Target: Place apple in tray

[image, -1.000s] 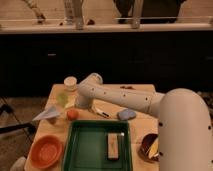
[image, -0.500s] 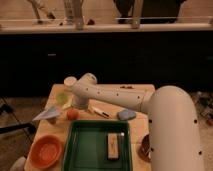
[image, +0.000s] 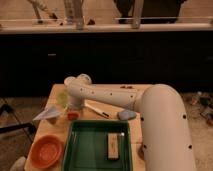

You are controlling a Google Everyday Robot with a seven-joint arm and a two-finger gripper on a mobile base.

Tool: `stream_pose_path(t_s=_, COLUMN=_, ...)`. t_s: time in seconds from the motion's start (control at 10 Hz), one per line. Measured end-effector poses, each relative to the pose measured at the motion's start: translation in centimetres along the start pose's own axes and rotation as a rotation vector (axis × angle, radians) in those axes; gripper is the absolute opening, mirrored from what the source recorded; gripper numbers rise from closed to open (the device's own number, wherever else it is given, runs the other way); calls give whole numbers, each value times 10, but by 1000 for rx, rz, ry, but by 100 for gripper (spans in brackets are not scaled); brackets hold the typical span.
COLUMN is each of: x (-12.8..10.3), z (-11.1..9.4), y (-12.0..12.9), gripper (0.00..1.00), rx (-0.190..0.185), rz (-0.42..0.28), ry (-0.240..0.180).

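The apple (image: 73,115) is a small orange-red fruit on the wooden table, just beyond the far left corner of the dark-green tray (image: 90,146). My white arm reaches from the lower right across the table to the left. Its wrist bends down there, so the gripper (image: 74,106) hangs directly over the apple, right at its top. The gripper's body hides the upper part of the apple.
A wooden block (image: 114,146) lies inside the tray. An orange bowl (image: 46,151) sits at the front left. A white folded paper (image: 47,114), a pale green cup (image: 62,99), a white pen-like stick (image: 97,110) and a grey-blue object (image: 126,115) lie around the apple.
The arm has swung left and its wrist has come down over the apple. The apple has stayed in place on the table.
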Motion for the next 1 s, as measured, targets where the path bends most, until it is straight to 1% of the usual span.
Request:
stream_pose_path(t_s=0.4, x=1, z=4, y=-9, gripper=58, rx=3, rz=-6, ry=-9)
stream_pose_path(t_s=0.6, x=1, z=10, y=-14, gripper=58, rx=3, rz=-14, ry=-21)
stream_pose_path(t_s=0.8, x=1, z=14, y=-14, gripper=58, rx=1, rz=-16, ry=-32)
stream_pose_path(t_s=0.9, x=1, z=17, y=-13, gripper=57, rx=-1, rz=-15, ry=-38)
stream_pose_path(t_s=1.0, x=1, z=19, y=-13, gripper=52, rx=-1, rz=-16, ry=-43)
